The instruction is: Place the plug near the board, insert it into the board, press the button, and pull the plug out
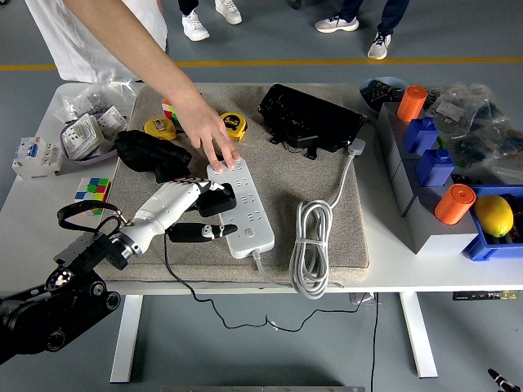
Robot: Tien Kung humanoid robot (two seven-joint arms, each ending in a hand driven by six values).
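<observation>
A white power strip (249,216) lies on the beige mat (327,175) at the table's middle. My left hand (196,214) comes in from the lower left, shut on a black plug (217,199). It holds the plug against the strip's left edge, over its sockets. One finger (200,232) lies stretched along the mat toward the strip's near end. The plug's black cable (167,260) drops over the table's front edge. A person's hand (211,135) reaches from the far side, fingertips pressing on the strip's far end. My right arm is out of view but for a fingertip at the lower right corner.
The strip's white cable lies coiled (310,245) to its right. A black bag (310,118) and two yellow tape measures (233,122) sit behind. A black cloth-like object (151,153) and a colour cube (92,189) are at left. Grey bins (425,212) with blue and orange parts stand at right.
</observation>
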